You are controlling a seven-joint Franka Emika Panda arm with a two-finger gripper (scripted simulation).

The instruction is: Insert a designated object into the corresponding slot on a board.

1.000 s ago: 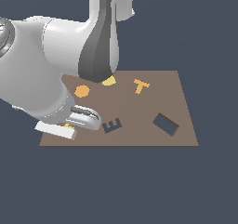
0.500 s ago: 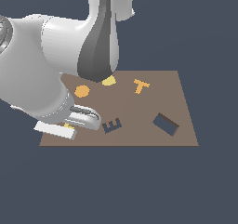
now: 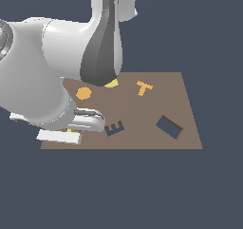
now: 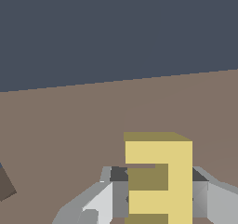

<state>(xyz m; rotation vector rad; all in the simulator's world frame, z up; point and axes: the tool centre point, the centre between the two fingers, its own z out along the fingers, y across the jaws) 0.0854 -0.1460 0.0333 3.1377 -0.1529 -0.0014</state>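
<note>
Both jaws pinch the yellow E (image 4: 158,179) in the gripper (image 4: 155,197) over the board (image 3: 185,114), slot (image 3: 114,128) beside it.

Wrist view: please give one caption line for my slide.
Gripper fingers flank the yellow E block above the brown board.

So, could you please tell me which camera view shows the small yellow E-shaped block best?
The wrist view: the small yellow E-shaped block fills the foreground between the grey fingers, its arms plain. In the exterior view the white arm hides it almost wholly; at most a yellow speck shows there.
</note>
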